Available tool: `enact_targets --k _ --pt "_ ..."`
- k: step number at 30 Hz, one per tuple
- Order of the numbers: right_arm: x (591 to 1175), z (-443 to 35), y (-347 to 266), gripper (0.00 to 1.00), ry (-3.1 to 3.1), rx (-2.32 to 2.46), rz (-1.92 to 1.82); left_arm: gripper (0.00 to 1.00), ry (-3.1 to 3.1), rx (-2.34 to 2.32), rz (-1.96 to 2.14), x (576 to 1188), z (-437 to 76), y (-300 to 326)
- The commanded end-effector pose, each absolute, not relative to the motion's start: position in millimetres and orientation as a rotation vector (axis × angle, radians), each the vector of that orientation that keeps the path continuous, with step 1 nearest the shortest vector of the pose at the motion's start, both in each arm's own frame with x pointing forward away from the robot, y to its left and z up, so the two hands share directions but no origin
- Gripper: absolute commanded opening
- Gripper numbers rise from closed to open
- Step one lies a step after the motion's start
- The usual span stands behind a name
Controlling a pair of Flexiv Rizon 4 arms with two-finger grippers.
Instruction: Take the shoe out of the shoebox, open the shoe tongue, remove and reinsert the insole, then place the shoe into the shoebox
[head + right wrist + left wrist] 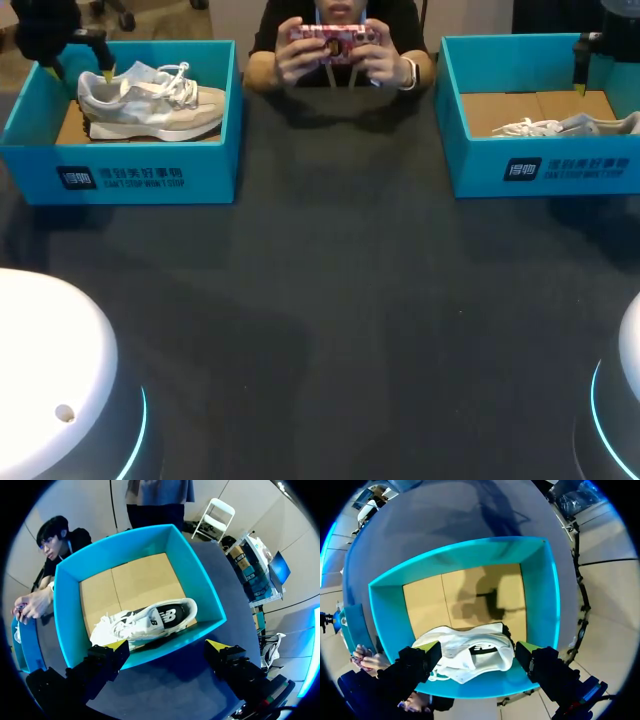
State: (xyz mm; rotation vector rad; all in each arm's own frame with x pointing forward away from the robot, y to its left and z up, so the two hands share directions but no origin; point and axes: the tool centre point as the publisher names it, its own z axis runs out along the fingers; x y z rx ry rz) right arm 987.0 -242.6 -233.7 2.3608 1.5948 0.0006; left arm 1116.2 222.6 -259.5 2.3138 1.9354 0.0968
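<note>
The left hand (477,656) hangs wide open and empty over the left shoebox (140,150), which holds the left shoe (150,100). I judge it light and soft-uppered, best taken at the firmer heel collar. The right hand (167,647), equally spread and empty, hovers above the right shoebox (67,605); only its wrist view shows the right shoe (145,620) whole.

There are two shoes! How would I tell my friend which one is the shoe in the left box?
On the far side of the dark table stand two blue boxes; go to the left box. The shoe inside is grey and cream with white laces, its whole side showing, while the other shoe in the right box hides low behind the front wall.
</note>
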Motion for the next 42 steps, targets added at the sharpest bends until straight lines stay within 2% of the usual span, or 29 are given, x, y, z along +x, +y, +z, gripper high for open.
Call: enact_targets --k 1,17,18,23,27,30,32,36,42 --pt "986 -234 -242 1.00 1.593 2.360 0.005 1.00 1.941 2.348 0.120 1127 -264 227" --pt "986 -234 -242 1.00 1.593 2.360 0.005 1.00 1.938 2.397 0.222 1171 -298 253" --pt "986 -234 -242 1.00 1.593 2.360 0.005 0.88 1.941 2.395 0.235 1173 -300 254" --pt "986 -234 -242 1.00 1.593 2.360 0.005 0.90 1.945 2.395 0.232 1176 -307 259" --pt "986 -234 -242 1.00 1.593 2.360 0.005 0.83 1.958 2.381 0.225 1181 -310 265" --pt "986 -234 -242 1.00 1.593 2.360 0.005 0.82 1.949 2.377 0.218 1184 -311 267" --pt "986 -234 -242 1.00 1.593 2.360 0.005 0.74 1.947 2.377 0.187 1187 -316 269" --pt "986 -234 -242 1.00 1.593 2.360 0.005 0.66 1.969 2.371 0.149 1193 -325 271" --pt "986 -234 -242 1.00 1.593 2.360 0.005 0.65 1.993 2.355 0.142 1197 -335 269"
